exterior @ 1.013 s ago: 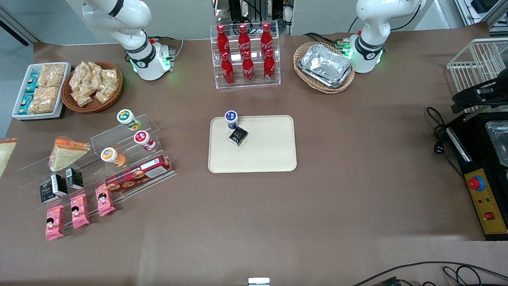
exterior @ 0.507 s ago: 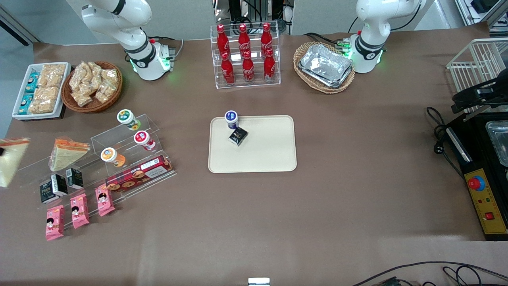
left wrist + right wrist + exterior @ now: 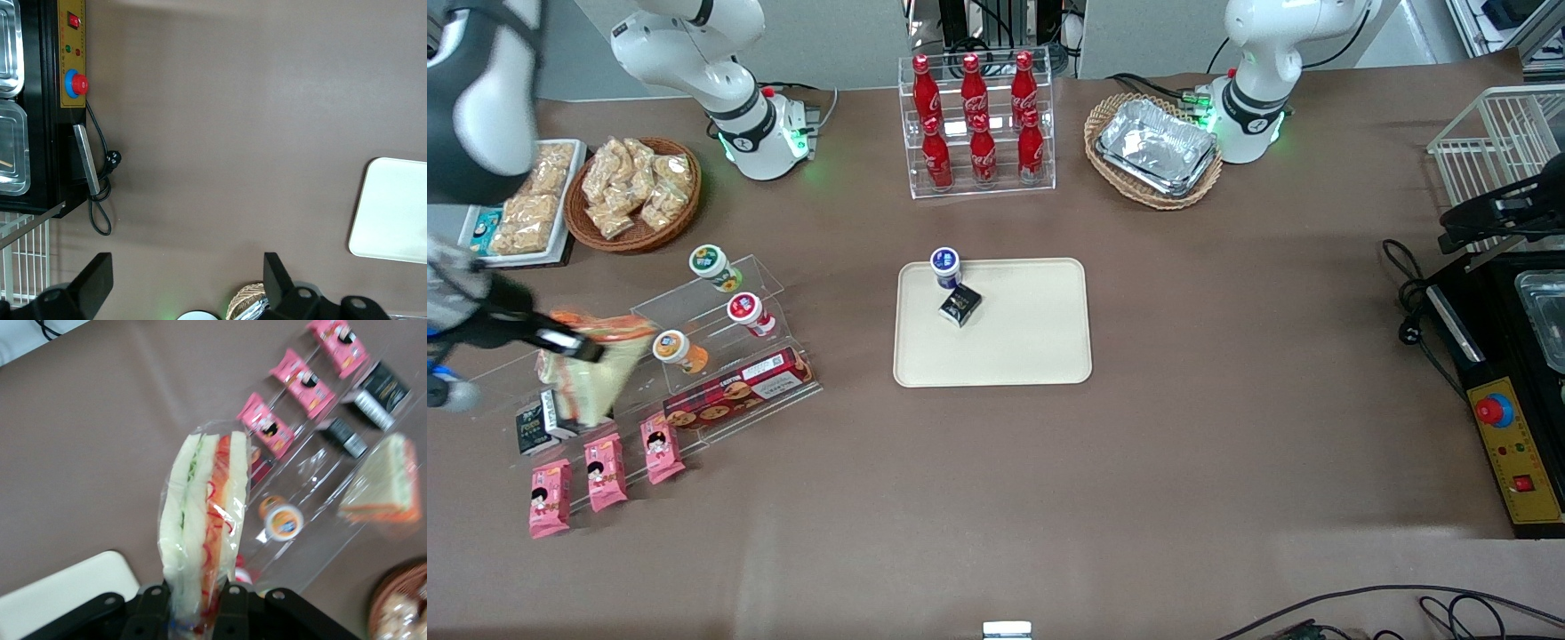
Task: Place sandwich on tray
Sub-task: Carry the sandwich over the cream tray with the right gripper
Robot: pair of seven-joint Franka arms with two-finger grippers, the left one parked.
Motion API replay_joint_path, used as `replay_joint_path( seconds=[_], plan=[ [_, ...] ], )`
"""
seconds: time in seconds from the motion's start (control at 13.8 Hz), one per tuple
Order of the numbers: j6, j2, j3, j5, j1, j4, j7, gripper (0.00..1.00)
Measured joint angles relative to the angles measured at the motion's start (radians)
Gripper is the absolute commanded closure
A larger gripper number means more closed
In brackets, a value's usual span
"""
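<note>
In the front view the gripper [image 3: 560,342] hangs over the clear display stand [image 3: 640,373] at the working arm's end of the table, clamped on the wrapped sandwich [image 3: 600,373], whose long axis runs down from the fingers toward the camera; the cream tray [image 3: 1032,347] lies well apart from it, toward the table's middle and the parked arm, with a blue-lidded cup [image 3: 945,265] and a small dark box [image 3: 959,305] standing on it. In the right wrist view the sandwich [image 3: 203,520] sticks straight out from between the closed fingers [image 3: 153,603], filling edge showing, with a corner of the tray [image 3: 60,593] just beside the gripper [image 3: 193,607] and a second wedge [image 3: 383,483] on the stand, so I judge the carry must run sideways toward the tray's bare part.
</note>
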Motion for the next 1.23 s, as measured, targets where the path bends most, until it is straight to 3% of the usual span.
replay_joint_path(
  seconds=[0.36,0.65,1.23],
  plan=[
    [0.009,0.013,0.031,0.0,0.196,-0.001,0.458,1.0],
    [0.104,0.085,0.036,0.002,0.323,-0.007,0.75,1.0],
    [0.344,0.306,0.119,0.087,0.457,-0.019,1.191,1.0]
  ],
)
